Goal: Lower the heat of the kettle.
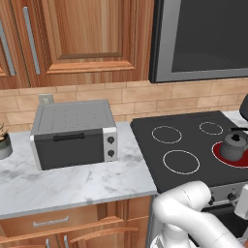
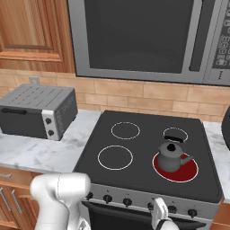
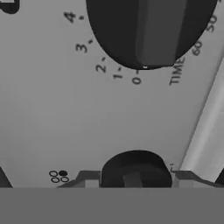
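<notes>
The kettle (image 2: 172,158), squat, rounded dark-grey metal with a thin arched handle, sits on the glowing red burner (image 2: 185,173) at the stove's (image 2: 134,146) front right corner, spout toward the stove's right edge. The other three rings lie bare. The pincer (image 3: 135,181) sits close against a round black knob (image 3: 136,168) on the stove's smooth grey front panel (image 3: 65,122); whether it is spread or pinching cannot be told. A marble worktop (image 1: 72,179) left of the stove carries a boxy toaster oven (image 1: 74,133).

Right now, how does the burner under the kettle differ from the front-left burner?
The burner under the kettle glows solid red; the front-left burner is only a white outline on black. The first carries the kettle; the second is bare. Both are round rings in the stovetop's front row.
</notes>
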Available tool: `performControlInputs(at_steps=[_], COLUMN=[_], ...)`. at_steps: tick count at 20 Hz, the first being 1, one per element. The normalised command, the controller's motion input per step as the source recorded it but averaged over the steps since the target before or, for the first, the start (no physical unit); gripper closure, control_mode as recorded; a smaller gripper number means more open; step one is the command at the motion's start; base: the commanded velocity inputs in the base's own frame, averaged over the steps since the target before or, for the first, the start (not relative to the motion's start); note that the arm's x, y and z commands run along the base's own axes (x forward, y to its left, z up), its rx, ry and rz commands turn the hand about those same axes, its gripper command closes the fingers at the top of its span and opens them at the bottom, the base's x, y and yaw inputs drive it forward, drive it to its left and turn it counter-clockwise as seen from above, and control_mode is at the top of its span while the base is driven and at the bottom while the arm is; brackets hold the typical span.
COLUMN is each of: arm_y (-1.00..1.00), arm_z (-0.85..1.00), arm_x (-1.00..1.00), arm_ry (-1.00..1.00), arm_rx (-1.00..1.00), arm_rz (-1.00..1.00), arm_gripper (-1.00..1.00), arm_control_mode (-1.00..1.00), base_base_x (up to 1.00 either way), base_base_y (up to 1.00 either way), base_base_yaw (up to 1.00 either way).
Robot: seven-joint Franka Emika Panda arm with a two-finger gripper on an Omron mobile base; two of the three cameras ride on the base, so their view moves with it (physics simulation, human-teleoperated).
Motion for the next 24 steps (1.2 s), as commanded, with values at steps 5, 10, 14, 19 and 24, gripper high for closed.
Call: performControlInputs(at_steps=[5, 10, 14, 19, 24], arm_y=[0.00, 0.00, 0.00, 0.00, 0.00], arm_z=[0.00, 0.00, 0.02, 0.08, 0.13], arm_x=[0.00, 0.00, 0.00, 0.00, 0.00], arm_ry=[0.00, 0.00, 0.00, 0.00, 0.00], arm_rx=[0.34, 0.35, 0.33, 0.30, 0.28], arm_rz=[-0.17, -0.17, -0.17, -0.17, -0.17], arm_gripper=[1.00, 1.00, 1.00, 1.00, 1.00], arm_control_mode=[-1.00, -1.00, -1.00, -1.00, -1.00], base_base_x=[0.00, 0.00, 0.00, 0.00, 0.00], base_base_y=[0.00, 0.00, 0.00, 0.00, 0.00], base_base_yaw=[0.00, 0.00, 0.00, 0.00, 0.00])
